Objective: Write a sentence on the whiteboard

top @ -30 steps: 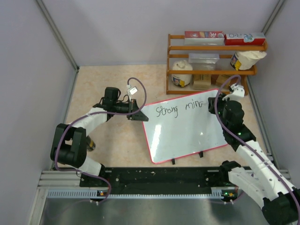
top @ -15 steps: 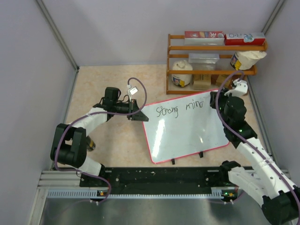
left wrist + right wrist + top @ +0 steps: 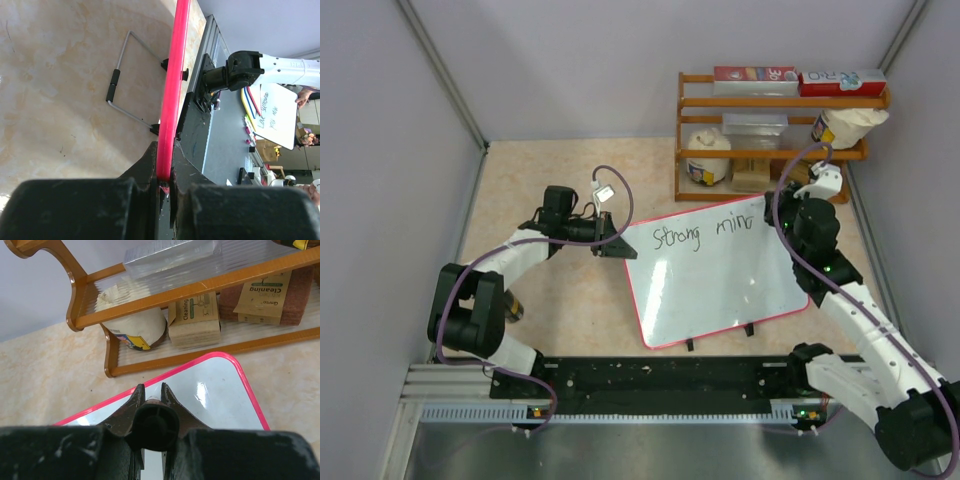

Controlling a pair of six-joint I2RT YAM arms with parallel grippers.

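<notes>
The whiteboard (image 3: 715, 285) lies tilted on the table, red-framed, glossy white. Black handwriting on its top line reads "Strong min" (image 3: 700, 232); the end of the word is not yet written. My left gripper (image 3: 616, 243) is shut on the board's left edge; in the left wrist view the red frame (image 3: 172, 90) runs up from between the jaws (image 3: 164, 172). My right gripper (image 3: 782, 222) is shut on a black marker pen (image 3: 151, 426), seen end-on, over the board's top right corner (image 3: 220, 395). The pen's tip is hidden.
A wooden shelf rack (image 3: 775, 150) stands just behind the board's top right corner, holding boxes, a white tub (image 3: 706, 155) and cleaning packs (image 3: 194, 315). The board's wire stand (image 3: 125, 95) shows underneath. Grey walls close both sides. A black rail (image 3: 660, 378) runs along the near edge.
My right gripper with the pen has moved slightly towards the rack. The left gripper and the board have not moved.
</notes>
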